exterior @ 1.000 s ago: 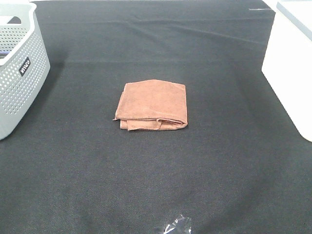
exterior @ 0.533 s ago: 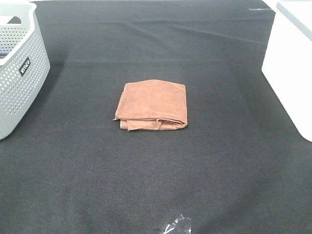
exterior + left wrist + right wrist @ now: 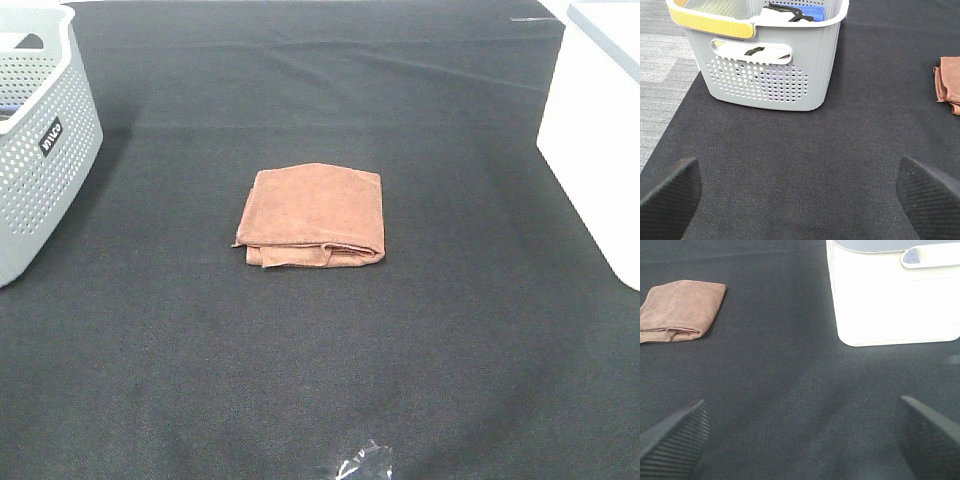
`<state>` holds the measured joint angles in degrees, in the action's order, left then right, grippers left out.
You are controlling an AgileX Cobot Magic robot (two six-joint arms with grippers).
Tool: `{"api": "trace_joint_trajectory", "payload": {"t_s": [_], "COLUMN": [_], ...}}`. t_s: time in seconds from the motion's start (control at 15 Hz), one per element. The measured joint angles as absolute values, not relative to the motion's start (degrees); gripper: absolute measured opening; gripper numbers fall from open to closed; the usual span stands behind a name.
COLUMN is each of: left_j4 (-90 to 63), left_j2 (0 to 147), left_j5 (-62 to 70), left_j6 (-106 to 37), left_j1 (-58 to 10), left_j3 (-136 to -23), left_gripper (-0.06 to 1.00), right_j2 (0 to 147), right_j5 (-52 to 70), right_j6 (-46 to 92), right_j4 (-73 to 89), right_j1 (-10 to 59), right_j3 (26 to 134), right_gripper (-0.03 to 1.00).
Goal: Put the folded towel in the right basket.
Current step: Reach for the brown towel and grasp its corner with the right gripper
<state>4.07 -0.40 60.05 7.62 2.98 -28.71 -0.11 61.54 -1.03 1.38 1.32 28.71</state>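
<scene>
Black cloth surface (image 3: 300, 390): covers the whole work area, arms absent from the high view.
Plastic scrap (image 3: 357, 465): clear bit at the near edge, well apart from everything.
Left pincer (image 3: 800, 192): spread wide, nothing held, high over the cloth near the left edge.
Right pincer (image 3: 801, 437): spread wide, empty, between the towel and the right edge.
Towel (image 3: 313, 215): brown, folded, flat at the middle of the surface, loose layers facing the near edge, untouched.
Grey basket (image 3: 40, 150): perforated, at the left edge toward the far corner.
Right basket (image 3: 598, 130): white, solid wall, at the right edge toward the far corner.
Risk 1: a pinch on the top layer alone would likely let the fold fall open in the lift.
Risk 2: a deep pinch could catch the cloth with the towel.
Risk 3: a low carry could snag on the tall white wall, leaving the towel draped outside.
Risk 4: wrong target, since the grey basket sits about as close.
View gap: left wrist alone shows a yellow handle (image 3: 710, 20) and items inside the grey basket; right wrist shows the white rim; no view shows the white interior.
</scene>
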Motion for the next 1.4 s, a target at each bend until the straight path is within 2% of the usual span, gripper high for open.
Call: {"api": "trace_joint_trajectory", "payload": {"t_s": [1.4], "left_j4": [4.07], "left_j2": [-0.4], "left_j5": [60.05], "left_j6": [7.62], "left_j1": [2.98], "left_j3": [-28.71], "left_gripper": [0.99], "right_j2": [-0.11], "right_j5": [61.54], "right_j6": [2.01], "right_j4": [2.92], "right_j1": [1.32], "right_j3": [28.71], "right_gripper": [0.97]}}
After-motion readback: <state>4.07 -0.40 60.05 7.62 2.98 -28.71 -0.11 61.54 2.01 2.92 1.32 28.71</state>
